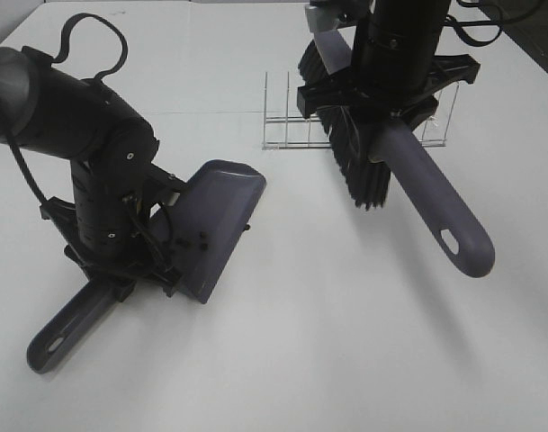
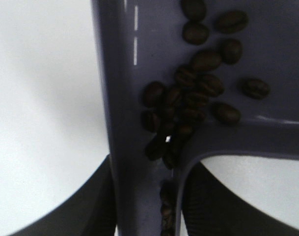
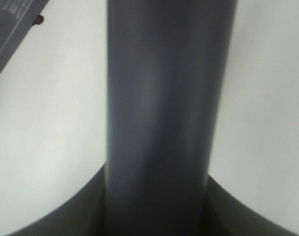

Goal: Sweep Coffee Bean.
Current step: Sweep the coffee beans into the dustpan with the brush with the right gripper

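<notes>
Brown oval coffee beans (image 2: pixel 193 93) pool at handle end of tilted grey plastic dustpan (image 1: pixel 221 211), clamped by left gripper (image 1: pixel 112 283); right gripper (image 1: pixel 381 117) clamps black-bristled brush (image 1: pixel 435 207) clear.

- A robotics lab bench by every sign, not a home: I work over a plain white tabletop (image 1: pixel 345 360), evenly lit, with a thin seam crossing it at the far side.
- My left arm (image 1: pixel 94 153) and right arm (image 1: pixel 399 45), both black, reach over it with joints, bolts and a looped cable (image 1: pixel 121 38) exposed.
- A metal wire rack (image 1: pixel 287 117) stands on the far side of the table.
- A grey-purple dustpan (image 1: pixel 215 225) and a matching brush (image 1: pixel 426 193) are the household items here, both carried by my arms.
- Beyond the table's far right corner lies a dark area (image 1: pixel 539 54), with too little of it in view to identify.
</notes>
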`<state>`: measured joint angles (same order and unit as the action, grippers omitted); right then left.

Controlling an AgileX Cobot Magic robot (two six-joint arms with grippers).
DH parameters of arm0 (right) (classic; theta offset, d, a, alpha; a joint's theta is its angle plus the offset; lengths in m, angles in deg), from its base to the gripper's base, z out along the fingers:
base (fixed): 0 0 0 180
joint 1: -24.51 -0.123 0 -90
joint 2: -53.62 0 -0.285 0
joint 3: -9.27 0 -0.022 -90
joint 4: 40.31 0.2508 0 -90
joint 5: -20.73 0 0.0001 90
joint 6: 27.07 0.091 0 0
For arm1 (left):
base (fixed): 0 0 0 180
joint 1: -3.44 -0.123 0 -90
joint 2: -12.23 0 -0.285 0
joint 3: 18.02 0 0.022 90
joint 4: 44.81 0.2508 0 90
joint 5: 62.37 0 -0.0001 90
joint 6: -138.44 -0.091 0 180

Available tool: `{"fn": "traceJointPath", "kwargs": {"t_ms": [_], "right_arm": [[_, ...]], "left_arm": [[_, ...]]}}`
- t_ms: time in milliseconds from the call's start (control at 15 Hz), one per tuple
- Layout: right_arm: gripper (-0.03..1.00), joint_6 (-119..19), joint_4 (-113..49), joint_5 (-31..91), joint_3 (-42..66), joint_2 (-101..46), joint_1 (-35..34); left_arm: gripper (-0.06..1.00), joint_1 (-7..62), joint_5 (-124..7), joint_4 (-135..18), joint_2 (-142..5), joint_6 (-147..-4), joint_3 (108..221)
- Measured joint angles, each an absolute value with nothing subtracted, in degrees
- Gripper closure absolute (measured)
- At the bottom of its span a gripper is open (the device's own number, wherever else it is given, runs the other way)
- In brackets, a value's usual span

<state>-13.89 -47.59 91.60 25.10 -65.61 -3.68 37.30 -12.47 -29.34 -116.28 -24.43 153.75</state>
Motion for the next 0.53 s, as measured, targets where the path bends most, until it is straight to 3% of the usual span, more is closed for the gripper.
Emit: {"fn": "traceJointPath", "kwargs": {"t_ms": [533], "right_arm": [[0.7,-11.02,-54.69,91.43,24.47,-71.79,-3.45]], "left_arm": [[0.63,34.83,-13.38,-32.6,-116.86,-20.19,156.22]]}}
